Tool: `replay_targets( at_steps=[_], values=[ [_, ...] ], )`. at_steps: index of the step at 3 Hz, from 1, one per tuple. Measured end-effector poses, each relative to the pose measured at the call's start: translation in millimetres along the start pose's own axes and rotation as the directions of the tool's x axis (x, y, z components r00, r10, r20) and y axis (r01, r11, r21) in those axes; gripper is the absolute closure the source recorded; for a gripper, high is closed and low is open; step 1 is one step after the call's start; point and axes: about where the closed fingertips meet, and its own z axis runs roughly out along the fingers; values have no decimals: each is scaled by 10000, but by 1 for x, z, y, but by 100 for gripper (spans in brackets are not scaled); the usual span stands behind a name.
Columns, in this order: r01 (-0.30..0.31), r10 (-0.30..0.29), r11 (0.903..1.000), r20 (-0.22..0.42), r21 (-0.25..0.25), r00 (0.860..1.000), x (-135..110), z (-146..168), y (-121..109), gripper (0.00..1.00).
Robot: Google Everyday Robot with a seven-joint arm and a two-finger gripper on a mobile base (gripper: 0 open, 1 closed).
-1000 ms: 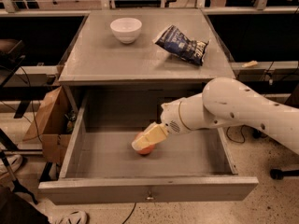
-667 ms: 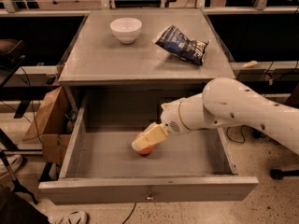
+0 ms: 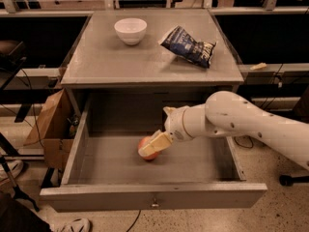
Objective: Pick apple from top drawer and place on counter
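Note:
The apple point(image 3: 144, 142), red-orange and small, lies on the floor of the open top drawer point(image 3: 154, 195), a little left of its middle. My gripper point(image 3: 152, 146) reaches down into the drawer from the right on the white arm point(image 3: 241, 120). It sits right at the apple and covers its front and right side. The apple looks to be resting on the drawer floor. The counter point(image 3: 145, 62) is the flat grey top above the drawer.
A white bowl point(image 3: 130, 30) stands at the back left of the counter. A dark blue crumpled chip bag point(image 3: 189, 46) lies at the back right. A cardboard box point(image 3: 50, 129) stands on the floor to the left of the cabinet.

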Motion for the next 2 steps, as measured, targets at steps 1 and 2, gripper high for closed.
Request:
replay_targets(
  at_steps=[1,2],
  values=[
    [484,-486,9988,277,61,9984,18,17,-7,0],
    [585,-585,9983,545,23,9968,35,31,-3,0]
  ],
)
